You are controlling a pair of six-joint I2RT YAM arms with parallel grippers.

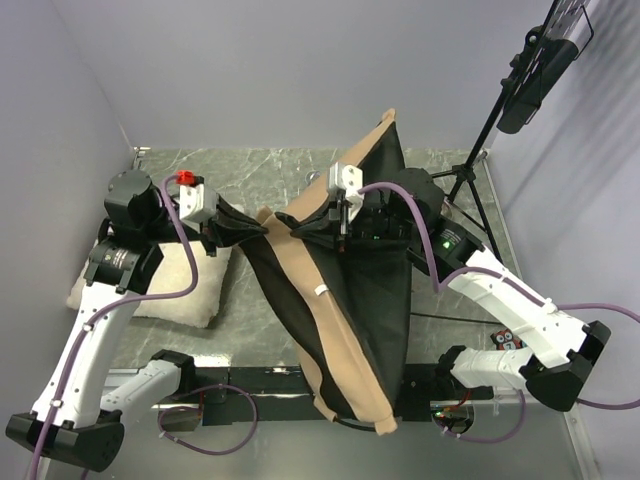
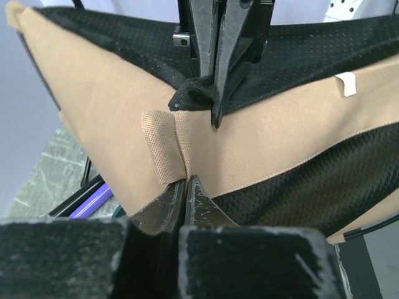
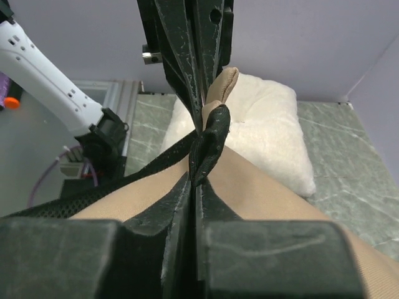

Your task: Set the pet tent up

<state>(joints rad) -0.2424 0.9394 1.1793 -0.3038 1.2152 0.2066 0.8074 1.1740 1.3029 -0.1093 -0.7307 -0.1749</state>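
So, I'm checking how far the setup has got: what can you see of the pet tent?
The pet tent is collapsed, not standing: limp tan fabric with black mesh panels and a small white tag, draped from mid-table to the near edge. The left gripper pinches a fold of tan edging, the right gripper another fold, both shut, holding it up.

I see a cream pillow [image 1: 190, 283] at the left of the marble table [image 1: 260, 178]; a tripod [image 1: 465, 173] at back right.

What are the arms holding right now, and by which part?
Both hold the pet tent: left tool pinches its tan edging by the pillow, right tool a black fabric fold near its middle.
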